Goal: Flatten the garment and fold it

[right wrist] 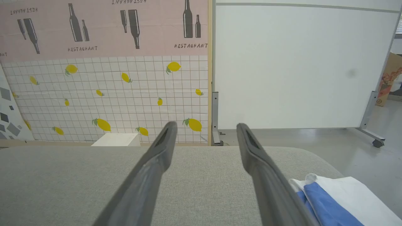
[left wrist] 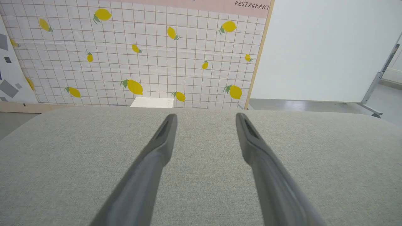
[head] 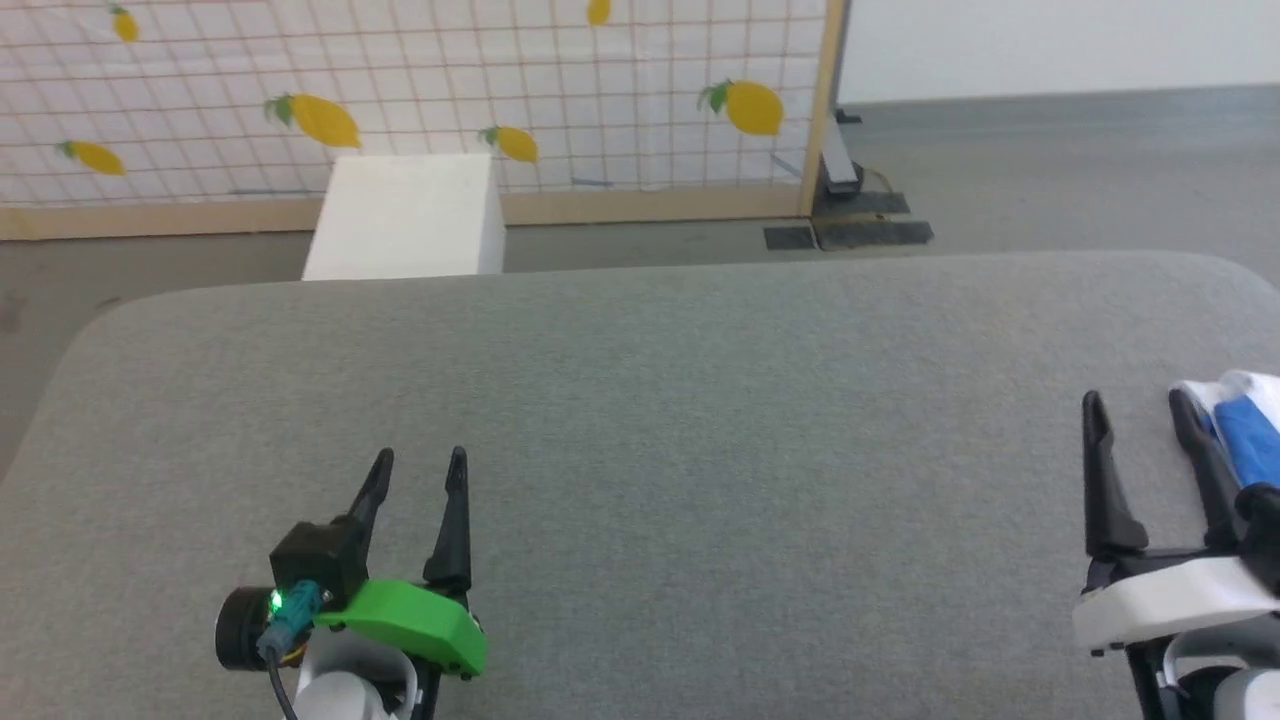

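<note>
The garment lies bunched at the right edge of the grey padded table, white cloth with a royal-blue part on top. The right wrist view has the garment at the lower right, just beside the right-hand finger. My right gripper hovers high over the table with its jaws open and nothing between them; the garment shows right beside its outer finger. My left gripper is at the lower left, open and empty, far from the garment. Between its fingertips lies bare grey cloth.
Beyond the table's far edge stands a white box on the floor. Behind it is a tiled panel with lemon prints. A white partition on a wheeled frame stands to the right.
</note>
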### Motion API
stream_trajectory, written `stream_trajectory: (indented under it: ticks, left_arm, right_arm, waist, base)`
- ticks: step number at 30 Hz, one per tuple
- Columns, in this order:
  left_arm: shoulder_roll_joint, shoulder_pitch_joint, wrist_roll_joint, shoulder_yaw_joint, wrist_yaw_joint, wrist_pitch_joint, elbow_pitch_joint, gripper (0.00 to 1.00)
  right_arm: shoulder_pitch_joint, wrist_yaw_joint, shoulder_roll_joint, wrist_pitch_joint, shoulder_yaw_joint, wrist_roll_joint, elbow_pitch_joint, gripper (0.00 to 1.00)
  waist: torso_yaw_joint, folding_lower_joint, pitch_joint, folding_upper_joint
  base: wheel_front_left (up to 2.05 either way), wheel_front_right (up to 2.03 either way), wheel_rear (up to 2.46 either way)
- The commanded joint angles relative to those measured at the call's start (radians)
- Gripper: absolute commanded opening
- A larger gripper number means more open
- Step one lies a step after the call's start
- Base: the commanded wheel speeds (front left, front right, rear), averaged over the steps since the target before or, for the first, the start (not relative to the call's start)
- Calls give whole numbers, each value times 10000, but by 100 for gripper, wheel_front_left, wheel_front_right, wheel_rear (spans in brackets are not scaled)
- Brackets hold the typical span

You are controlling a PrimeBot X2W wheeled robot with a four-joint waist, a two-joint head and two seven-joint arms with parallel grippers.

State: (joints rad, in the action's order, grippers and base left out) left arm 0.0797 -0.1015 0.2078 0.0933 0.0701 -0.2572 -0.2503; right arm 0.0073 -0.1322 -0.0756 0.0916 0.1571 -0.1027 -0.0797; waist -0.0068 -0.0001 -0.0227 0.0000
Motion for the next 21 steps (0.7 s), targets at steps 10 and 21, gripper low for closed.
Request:
stream_trajectory:
  ticks: [10, 21]
  left_arm:
    - [-159, 519, 4, 93, -39, -44, -116, 100]
    - [-221, 697, 56, 120, -24, -45, -242, 100]
  right_arm:
    - [782, 15, 225, 239, -497, 146, 436, 100]
    - [1145, 15, 251, 300, -841, -169, 775, 100]
  waist:
    - [758, 1, -559, 0]
    - [811, 1, -550, 0]
  base:
    - [0, 0, 0]
    - [0, 0, 0]
